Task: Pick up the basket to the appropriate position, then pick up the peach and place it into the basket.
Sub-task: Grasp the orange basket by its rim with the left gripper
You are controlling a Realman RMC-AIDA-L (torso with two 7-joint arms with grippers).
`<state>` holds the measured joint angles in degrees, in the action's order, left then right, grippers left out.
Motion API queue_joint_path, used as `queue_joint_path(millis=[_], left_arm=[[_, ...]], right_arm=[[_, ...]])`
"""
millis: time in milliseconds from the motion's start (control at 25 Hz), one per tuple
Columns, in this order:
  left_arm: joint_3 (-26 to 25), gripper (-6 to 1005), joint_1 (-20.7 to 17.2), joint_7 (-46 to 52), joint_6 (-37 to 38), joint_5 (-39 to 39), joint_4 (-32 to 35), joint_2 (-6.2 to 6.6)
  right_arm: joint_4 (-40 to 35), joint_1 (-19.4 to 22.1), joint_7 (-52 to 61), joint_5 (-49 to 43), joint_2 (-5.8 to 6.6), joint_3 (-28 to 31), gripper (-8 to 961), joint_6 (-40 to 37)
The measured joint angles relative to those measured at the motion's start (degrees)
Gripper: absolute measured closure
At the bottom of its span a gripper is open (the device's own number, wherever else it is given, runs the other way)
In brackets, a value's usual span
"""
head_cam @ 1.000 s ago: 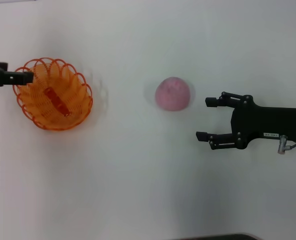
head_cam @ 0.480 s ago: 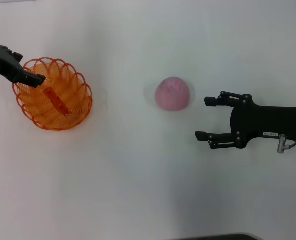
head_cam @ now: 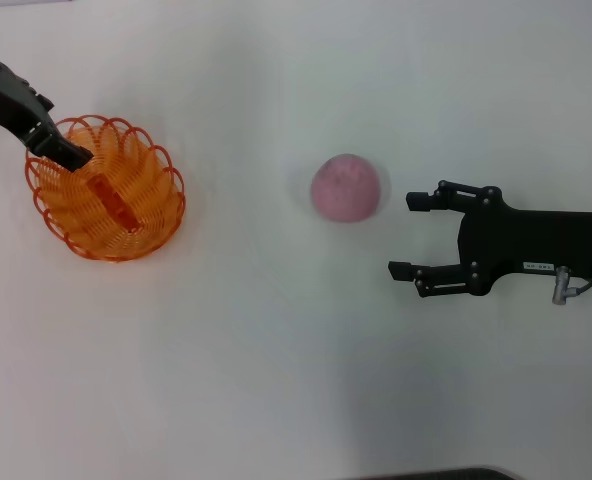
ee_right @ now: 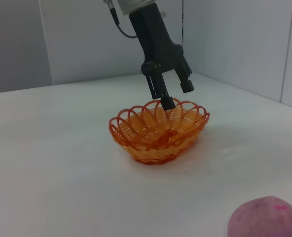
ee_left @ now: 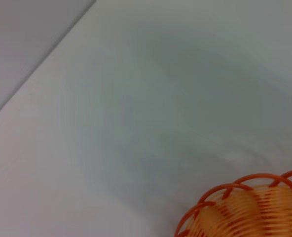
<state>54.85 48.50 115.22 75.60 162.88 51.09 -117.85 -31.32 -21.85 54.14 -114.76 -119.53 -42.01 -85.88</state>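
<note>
Left gripper [head_cam: 64, 152] astride basket [head_cam: 106, 190] rim

Bright, even, diffuse overhead light; faint soft shadows beside basket [head_cam: 106, 188] and peach [head_cam: 348, 187]; left wrist view blurred, washed-out.

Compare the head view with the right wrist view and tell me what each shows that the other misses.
Only the head view shows the black right gripper, open beside the round pink peach, apart from it.

Only the right wrist view shows the left gripper from the side, open, one finger dipping inside the scalloped rim, and the grey walls behind.

Both show the oval orange looped-wire basket, the peach, the left gripper and the white table.
</note>
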Motion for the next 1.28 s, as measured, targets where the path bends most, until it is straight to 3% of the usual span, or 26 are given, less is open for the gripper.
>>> queue_joint_path(millis=[640,1280], left_arm=[[3.5,168,2.3,0.1,-7.4,0.8,-8.5,0.32],[4.9,243,2.3,0.8,-9.3,0.8,-8.8,0.26]], right_arm=[[0.2,-0.1,0.0,0.1,0.00,0.0,27,0.0],[0.4,-0.4,0.0,0.1,0.00,0.0,27,0.1]])
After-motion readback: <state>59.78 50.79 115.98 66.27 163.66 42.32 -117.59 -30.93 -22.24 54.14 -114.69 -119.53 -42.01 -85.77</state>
